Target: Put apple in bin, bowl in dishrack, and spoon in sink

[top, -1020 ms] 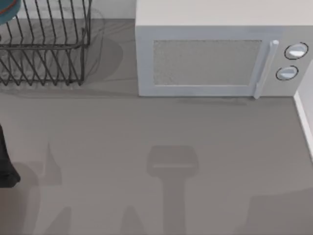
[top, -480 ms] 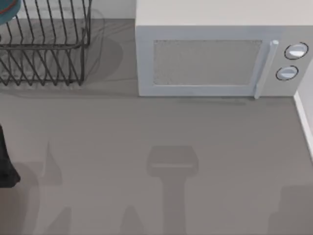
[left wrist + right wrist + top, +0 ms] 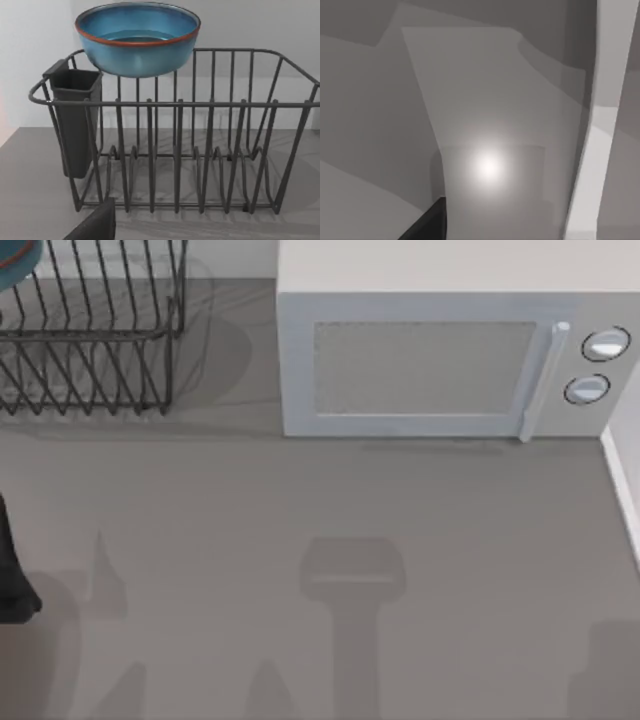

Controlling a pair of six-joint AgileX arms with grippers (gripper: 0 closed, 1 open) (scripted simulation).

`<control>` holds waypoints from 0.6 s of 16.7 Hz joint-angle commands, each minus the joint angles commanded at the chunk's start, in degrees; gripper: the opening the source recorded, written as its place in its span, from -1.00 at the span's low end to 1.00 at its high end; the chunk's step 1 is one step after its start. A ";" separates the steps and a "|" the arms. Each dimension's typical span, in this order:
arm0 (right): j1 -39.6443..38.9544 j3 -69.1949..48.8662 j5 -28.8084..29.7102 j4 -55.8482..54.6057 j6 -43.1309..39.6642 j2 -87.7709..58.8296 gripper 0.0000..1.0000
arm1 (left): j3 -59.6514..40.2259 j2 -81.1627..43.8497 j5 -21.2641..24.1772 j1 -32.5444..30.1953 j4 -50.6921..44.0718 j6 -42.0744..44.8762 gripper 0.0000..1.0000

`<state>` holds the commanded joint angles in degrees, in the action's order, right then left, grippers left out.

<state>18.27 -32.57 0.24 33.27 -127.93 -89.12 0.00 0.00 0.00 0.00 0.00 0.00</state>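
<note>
- The bowl sits on the back top rail of the dishrack, at the bench's far left.
- Over the last second, nothing on the bench moved; a shadow at the right edge shrank.
- I judge the bowl step done.
- Left arm at the left edge; whether either gripper is open or closed can't be told.

The bowl looks like shiny glazed pottery, smooth and blue, with a thin reddish-brown rim. The dishrack is made of thin dark metal wire, with a dull dark cup that looks like plastic on its side. The microwave looks like smooth white plastic with a speckled window. The table is grey, flat and matt.
</note>
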 joint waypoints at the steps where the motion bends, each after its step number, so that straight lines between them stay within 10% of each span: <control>1: 0.00 0.00 0.00 0.00 0.00 0.00 1.00 | 0.00 0.00 0.00 0.00 0.00 0.00 1.00; 10: 0.00 0.00 0.00 0.00 0.00 0.00 -0.21 | 0.00 0.00 0.00 0.00 0.00 0.00 1.00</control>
<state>18.27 -32.57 0.24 33.27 -127.93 -89.12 0.00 0.00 0.00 0.00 0.00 0.00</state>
